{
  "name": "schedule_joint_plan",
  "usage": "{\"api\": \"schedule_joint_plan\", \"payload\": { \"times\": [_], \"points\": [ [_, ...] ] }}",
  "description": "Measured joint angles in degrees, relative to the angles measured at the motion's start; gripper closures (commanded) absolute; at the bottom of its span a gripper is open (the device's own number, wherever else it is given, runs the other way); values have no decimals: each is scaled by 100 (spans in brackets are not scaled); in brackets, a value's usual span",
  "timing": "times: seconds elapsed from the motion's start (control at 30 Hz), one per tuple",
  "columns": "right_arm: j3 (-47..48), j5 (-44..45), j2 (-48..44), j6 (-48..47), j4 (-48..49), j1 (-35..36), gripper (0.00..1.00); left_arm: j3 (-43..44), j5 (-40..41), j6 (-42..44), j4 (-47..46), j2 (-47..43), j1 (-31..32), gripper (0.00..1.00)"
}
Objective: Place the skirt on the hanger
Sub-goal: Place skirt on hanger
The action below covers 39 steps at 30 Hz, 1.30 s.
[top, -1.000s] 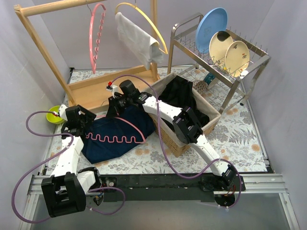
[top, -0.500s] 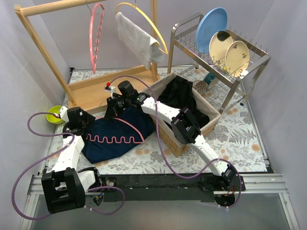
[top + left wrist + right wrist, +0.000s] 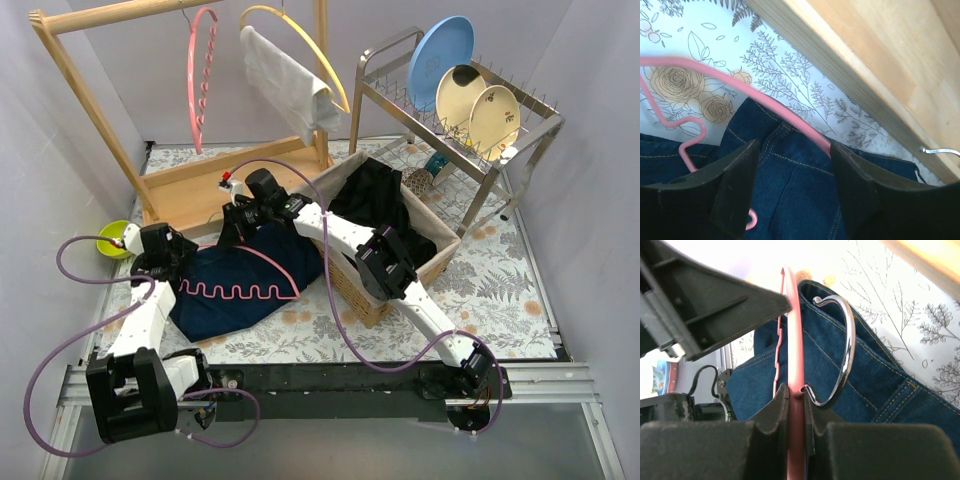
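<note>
So the denim skirt [image 3: 225, 305] is lying flat on the floral tabletop [image 3: 490, 285], between the wooden rack base [image 3: 190, 195] and the wicker basket [image 3: 357, 292]. The pink hanger [image 3: 250, 292] lies on top of it, scalloped bar across the fabric. The right gripper [image 3: 796, 396] is clamped tight on the hanger's pink neck, right where the metal hook [image 3: 847, 340] comes out. The left gripper [image 3: 792, 150] sits over the skirt's waistband with its fingers spread apart, not pinching anything, and the hanger's pink arm runs just past the fingertips.
</note>
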<state>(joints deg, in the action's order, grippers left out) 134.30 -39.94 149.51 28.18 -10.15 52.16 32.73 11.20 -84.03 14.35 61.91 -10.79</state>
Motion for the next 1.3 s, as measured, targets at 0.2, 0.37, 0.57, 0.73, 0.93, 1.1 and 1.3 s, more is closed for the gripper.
{"api": "schedule_joint_plan", "payload": {
  "times": [0.2, 0.37, 0.57, 0.73, 0.93, 1.1, 1.3],
  "points": [
    [240, 17, 4, 83, 173, -144, 99, 0, 4, 15, 337, -874, 2, 39],
    [302, 39, 2, 146, 306, -267, 99, -24, 37, -44, 564, -1263, 2, 37],
    [313, 24, 4, 164, 313, -271, 99, -52, -31, -20, 490, -876, 0, 40],
    [275, -52, 4, 162, 356, -258, 99, -52, -243, 70, 321, -127, 0, 40],
    [273, -79, 4, 168, 411, -249, 99, -42, -254, 216, 188, 83, -42, 39],
    [271, -85, 7, 166, 431, -225, 99, 7, -402, 396, 162, 105, -74, 40],
    [269, -111, 7, 168, 479, -236, 99, 153, -544, 570, 577, -463, -122, 39]
  ]
}}
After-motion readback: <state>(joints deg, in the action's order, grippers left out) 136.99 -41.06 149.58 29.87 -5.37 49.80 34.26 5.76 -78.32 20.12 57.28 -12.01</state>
